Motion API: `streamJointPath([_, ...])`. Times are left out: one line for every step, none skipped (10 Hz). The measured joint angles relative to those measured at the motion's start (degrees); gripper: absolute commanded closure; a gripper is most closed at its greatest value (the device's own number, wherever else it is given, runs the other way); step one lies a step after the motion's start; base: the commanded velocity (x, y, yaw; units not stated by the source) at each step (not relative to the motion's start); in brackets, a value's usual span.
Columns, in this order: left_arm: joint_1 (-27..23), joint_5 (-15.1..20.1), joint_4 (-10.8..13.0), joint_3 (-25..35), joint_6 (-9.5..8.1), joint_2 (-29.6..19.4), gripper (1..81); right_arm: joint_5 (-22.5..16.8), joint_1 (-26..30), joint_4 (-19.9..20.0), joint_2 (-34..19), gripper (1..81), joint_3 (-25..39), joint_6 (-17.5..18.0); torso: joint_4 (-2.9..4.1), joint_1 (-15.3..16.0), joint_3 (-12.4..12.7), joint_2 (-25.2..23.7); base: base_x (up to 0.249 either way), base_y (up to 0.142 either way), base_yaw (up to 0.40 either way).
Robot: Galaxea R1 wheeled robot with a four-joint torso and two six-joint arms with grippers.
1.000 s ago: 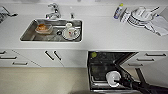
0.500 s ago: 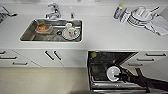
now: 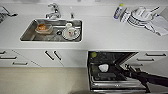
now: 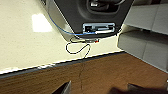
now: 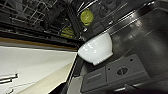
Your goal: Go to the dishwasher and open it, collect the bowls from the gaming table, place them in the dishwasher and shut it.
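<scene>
Over the dishwasher (image 3: 113, 72), right arm (image 3: 147, 77) extended.

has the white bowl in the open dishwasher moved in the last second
Yes. The white bowl has moved further into the dishwasher.

Bright even light over the white counter (image 3: 107, 32), soft blur across the head view, edges bowing outward, dishwasher (image 3: 112, 72) interior dark and murky, glare patch on the pale floor (image 4: 41, 22), sheen on the white bowl (image 5: 96, 48), wrist views smeared
</scene>
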Motion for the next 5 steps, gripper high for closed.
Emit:
streamJointPath([0.0, 0.0, -0.2, 0.0, 0.02, 0.1, 1.0, 0.0, -0.1, 0.1, -0.4, 1.0, 0.1, 0.0, 0.0, 0.0, 0.0, 0.0, 0.0, 0.0, 0.0])
streamJointPath([0.0, 0.0, -0.3, 0.0, 0.02, 0.3, 1.0, 0.0, -0.5, 0.1, -0.9, 1.0, 1.0, 0.0, 0.0, 0.0, 0.0, 0.0, 0.0, 0.0, 0.0])
streamJointPath([0.0, -0.1, -0.3, 0.0, 0.07, 0.3, 1.0, -1.1, -0.8, 0.2, -1.9, 1.0, 2.6, 0.0, 0.0, 0.0, 0.0, 0.0, 0.0, 0.0, 0.0])
streamJointPath([0.0, 0.0, -0.4, 0.0, 0.07, 0.3, 1.0, -2.9, -0.8, 0.2, -3.5, 1.0, 5.0, 0.0, 0.0, 0.0, 0.0, 0.0, 0.0, 0.0, 0.0])
streamJointPath([0.0, 0.0, -0.4, 0.0, 0.07, 0.3, 1.0, -4.9, -0.9, 0.2, -5.3, 1.0, 7.5, -0.1, 0.0, 0.0, 0.0, 0.0, 0.0, 0.0, 0.0])
